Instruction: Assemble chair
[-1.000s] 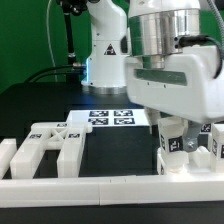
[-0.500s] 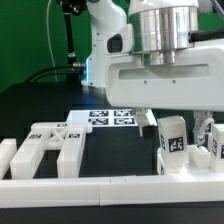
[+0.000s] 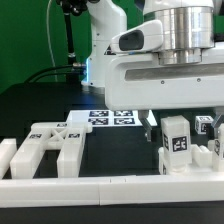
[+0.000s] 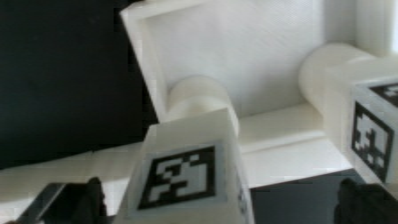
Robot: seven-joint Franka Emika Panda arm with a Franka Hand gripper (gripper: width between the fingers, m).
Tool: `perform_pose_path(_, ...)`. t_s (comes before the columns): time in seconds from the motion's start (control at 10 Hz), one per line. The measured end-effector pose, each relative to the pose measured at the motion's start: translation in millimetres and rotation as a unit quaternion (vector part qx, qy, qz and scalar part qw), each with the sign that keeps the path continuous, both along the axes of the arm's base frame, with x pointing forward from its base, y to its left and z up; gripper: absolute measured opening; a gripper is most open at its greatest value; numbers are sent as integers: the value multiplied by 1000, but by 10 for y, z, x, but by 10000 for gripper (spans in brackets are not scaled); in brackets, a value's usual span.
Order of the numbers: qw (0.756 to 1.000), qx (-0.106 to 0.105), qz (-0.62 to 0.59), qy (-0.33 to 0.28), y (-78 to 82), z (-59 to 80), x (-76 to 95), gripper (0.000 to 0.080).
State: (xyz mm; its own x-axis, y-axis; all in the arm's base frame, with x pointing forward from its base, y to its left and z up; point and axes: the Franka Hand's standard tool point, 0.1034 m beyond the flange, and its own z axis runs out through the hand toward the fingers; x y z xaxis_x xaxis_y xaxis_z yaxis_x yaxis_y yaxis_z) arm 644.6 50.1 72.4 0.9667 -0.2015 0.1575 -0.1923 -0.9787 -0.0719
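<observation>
The chair lies in loose matte-white parts. At the exterior view's right a short tagged post stands upright on a white base piece, with a second tagged post to its right. My gripper hangs open a little above them, holding nothing. In the wrist view the nearer tagged post sits between my open gripper, its dark fingertips well clear of the post's sides. The other tagged post shows at the edge, above a white slab.
A flat chair frame part with tags lies at the exterior view's left. The marker board lies flat behind the middle. A plain white border rail runs along the front. The robot's base stands at the back.
My gripper has turned and shifted slightly toward the exterior view's right, uncovering the tagged posts. The jaws stayed open and the tagged post between them shifted slightly right.
</observation>
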Motion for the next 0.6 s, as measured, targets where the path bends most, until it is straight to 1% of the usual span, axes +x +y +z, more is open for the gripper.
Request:
perform_pose_path(0.1,1000,3,-20,1,-2,-1,-1,515)
perform_pose_path(0.2,1000,4,-26,1,-2,-2,-1,515)
perform_pose_path(0.3,998,12,-62,3,2,-2,-1,378)
perform_pose_path(0.4,995,19,-102,4,2,-2,-1,284)
perform_pose_path(0.6,986,30,-166,8,8,-7,-3,284)
